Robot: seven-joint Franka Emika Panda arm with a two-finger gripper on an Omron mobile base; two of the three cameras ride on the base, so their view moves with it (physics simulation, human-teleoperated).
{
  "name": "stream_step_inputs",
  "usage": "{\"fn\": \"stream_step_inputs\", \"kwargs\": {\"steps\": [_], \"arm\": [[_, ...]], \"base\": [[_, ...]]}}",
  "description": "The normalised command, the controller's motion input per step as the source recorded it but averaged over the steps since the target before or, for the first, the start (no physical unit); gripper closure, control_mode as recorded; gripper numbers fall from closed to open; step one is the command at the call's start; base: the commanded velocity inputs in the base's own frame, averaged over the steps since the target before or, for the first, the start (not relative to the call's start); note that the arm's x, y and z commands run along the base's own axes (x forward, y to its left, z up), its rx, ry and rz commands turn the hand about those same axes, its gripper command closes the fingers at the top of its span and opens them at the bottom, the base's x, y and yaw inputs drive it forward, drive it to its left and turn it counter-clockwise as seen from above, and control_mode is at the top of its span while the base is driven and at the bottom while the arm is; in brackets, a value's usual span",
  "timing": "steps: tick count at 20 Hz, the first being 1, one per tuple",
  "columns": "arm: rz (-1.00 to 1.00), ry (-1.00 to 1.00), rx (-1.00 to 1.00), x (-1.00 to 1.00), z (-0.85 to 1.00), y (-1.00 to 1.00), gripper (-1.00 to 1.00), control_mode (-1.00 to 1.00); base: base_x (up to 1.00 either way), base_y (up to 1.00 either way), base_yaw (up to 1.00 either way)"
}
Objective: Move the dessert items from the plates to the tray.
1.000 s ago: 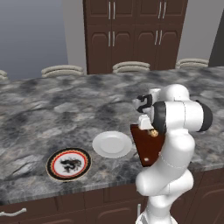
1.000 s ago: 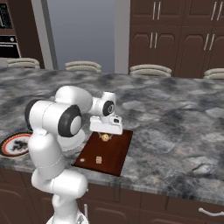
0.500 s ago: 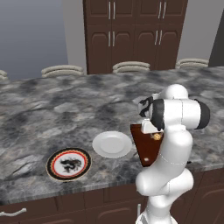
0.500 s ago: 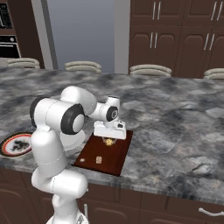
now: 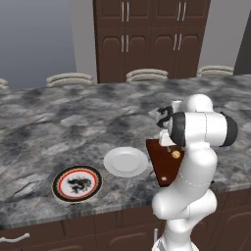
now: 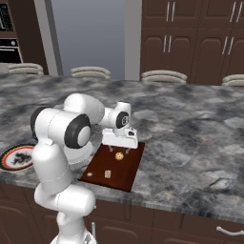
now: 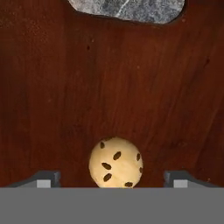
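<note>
The dark wooden tray [image 6: 125, 172] lies near the counter's front edge. A golden-tan chocolate-chip cookie [image 6: 119, 156] rests on it, and a smaller pale brownish piece [image 6: 107, 174] sits nearer the front. My gripper [image 6: 119, 149] hangs just above the cookie, open. In the hand view the cookie [image 7: 116, 162] lies flat on the tray [image 7: 113, 87] between my fingertips [image 7: 43, 178], with a gap on each side. From the left, the cookie [image 5: 175, 155] shows on the tray, but my arm hides the small piece [image 5: 164, 179]. The white plate [image 5: 126, 162] and the patterned plate [image 5: 77, 183] hold nothing.
Grey marbled counter [image 5: 73, 122] stretches left and back. The tray's handle slot [image 7: 127, 8] shows granite through it. Chair backs [image 5: 147, 74] line the far side, with dark cabinets behind. The counter's front edge runs just below the tray.
My gripper came down to the tray and opened, letting go of the cookie, which now lies on the tray. The plates and the smaller piece have not moved.
</note>
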Motion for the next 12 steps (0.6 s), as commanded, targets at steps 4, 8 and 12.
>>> {"fn": "stream_step_inputs", "kwargs": {"steps": [4,8,12], "arm": [[0.00,0.00,0.00,-0.03,0.82,0.00,-1.00,-1.00],[0.00,0.00,0.00,-0.32,0.63,0.00,-1.00,-1.00],[0.00,-0.01,0.00,-0.64,0.35,0.07,-1.00,-1.00]], "base": [[0.00,0.00,0.00],[0.00,0.00,0.00],[0.00,0.00,0.00]]}}
